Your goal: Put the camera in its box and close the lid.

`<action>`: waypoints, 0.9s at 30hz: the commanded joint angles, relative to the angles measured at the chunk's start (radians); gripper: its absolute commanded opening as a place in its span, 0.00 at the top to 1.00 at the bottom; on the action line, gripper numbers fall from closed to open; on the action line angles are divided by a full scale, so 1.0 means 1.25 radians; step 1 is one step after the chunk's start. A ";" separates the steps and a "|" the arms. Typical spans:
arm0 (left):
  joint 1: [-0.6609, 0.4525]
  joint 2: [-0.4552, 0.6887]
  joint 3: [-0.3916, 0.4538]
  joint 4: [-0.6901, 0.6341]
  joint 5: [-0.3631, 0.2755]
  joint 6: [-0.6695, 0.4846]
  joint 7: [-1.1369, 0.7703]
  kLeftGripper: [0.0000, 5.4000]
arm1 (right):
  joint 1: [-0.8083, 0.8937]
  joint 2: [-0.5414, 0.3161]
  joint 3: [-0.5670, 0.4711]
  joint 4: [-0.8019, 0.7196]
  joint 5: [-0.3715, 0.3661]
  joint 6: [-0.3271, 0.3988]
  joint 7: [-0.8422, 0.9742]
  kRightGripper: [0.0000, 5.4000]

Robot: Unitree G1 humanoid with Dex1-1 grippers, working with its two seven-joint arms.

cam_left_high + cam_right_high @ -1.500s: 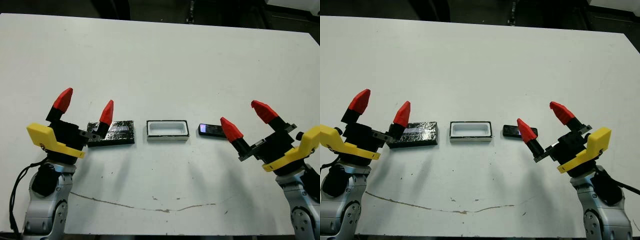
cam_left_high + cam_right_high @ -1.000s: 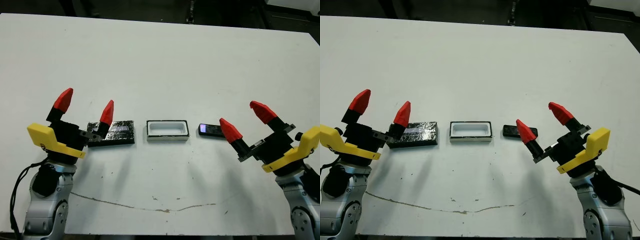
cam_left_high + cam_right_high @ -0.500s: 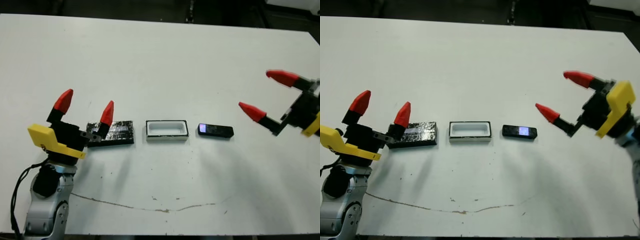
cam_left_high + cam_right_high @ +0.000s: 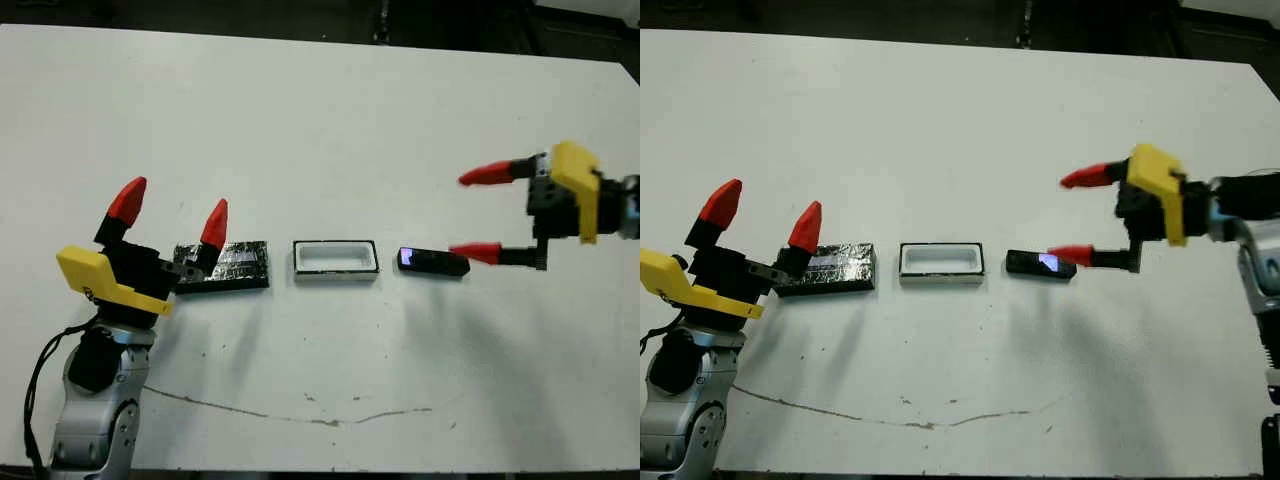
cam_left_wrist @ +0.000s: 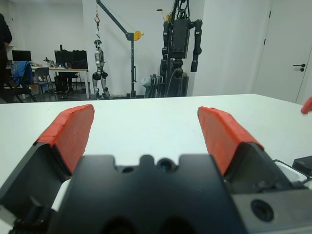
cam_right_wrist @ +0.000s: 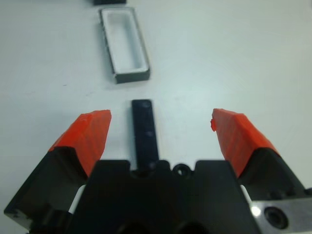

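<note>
Left eye view: small black oblong camera [image 4: 432, 262] on table, white black-rimmed box [image 4: 335, 259] empty, glossy black lid [image 4: 225, 266] aside. Nothing done yet. Right gripper [image 4: 477, 214] spread wide by cam, left gripper [image 4: 170, 206] spread too.

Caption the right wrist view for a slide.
Open right gripper lined up over the camera, the empty box just beyond it.

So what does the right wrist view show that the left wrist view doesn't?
Only the right wrist view shows the camera lying between the open right gripper's fingers, with the box empty beyond it. Only the left wrist view shows the open left gripper up close, plus a room with humanoid robots on stands beyond the table. Both share the white table.
</note>
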 commanded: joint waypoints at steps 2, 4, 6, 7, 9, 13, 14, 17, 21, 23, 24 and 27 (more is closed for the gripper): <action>0.001 0.001 -0.001 0.006 0.010 0.003 0.003 0.00 | -0.039 0.015 0.045 0.052 -0.045 0.010 0.039 0.00; 0.001 0.002 -0.001 0.006 0.011 0.005 0.003 0.00 | -0.052 0.022 0.062 0.068 -0.064 0.029 0.048 0.00; 0.000 0.001 -0.002 0.007 0.009 0.006 0.002 0.00 | -0.057 0.028 0.070 0.077 -0.079 0.025 0.047 0.00; -0.001 0.002 -0.002 0.007 0.006 0.006 0.001 0.00 | -0.058 0.031 0.070 0.080 -0.083 0.022 0.046 0.00; 0.000 0.001 -0.002 0.005 0.001 0.010 0.000 0.00 | -0.056 0.039 0.067 0.088 -0.085 0.010 0.042 0.00; 0.002 0.003 -0.003 0.002 0.000 0.016 0.000 0.00 | -0.047 0.048 0.066 0.086 -0.092 -0.001 0.028 0.00; 0.003 0.003 -0.003 0.001 0.002 0.017 0.001 0.00 | -0.046 0.051 0.066 0.091 -0.092 -0.001 0.028 0.00; 0.004 -0.001 -0.005 0.002 0.008 0.012 0.004 0.00 | -0.041 0.060 0.061 0.103 -0.091 -0.015 0.028 0.00; 0.004 -0.002 -0.007 0.005 0.006 0.009 0.002 0.00 | -0.040 0.066 0.063 0.110 -0.095 -0.007 0.023 0.00; 0.005 -0.002 -0.007 0.006 0.007 0.008 0.002 0.00 | -0.037 0.069 0.063 0.112 -0.097 -0.013 0.018 0.00; 0.006 -0.002 -0.007 0.005 0.009 0.008 0.004 0.00 | -0.036 0.071 0.064 0.113 -0.099 -0.016 0.016 0.00; 0.007 -0.003 -0.007 0.001 0.004 0.015 0.004 0.00 | -0.032 0.075 0.067 0.114 -0.106 -0.023 0.009 0.00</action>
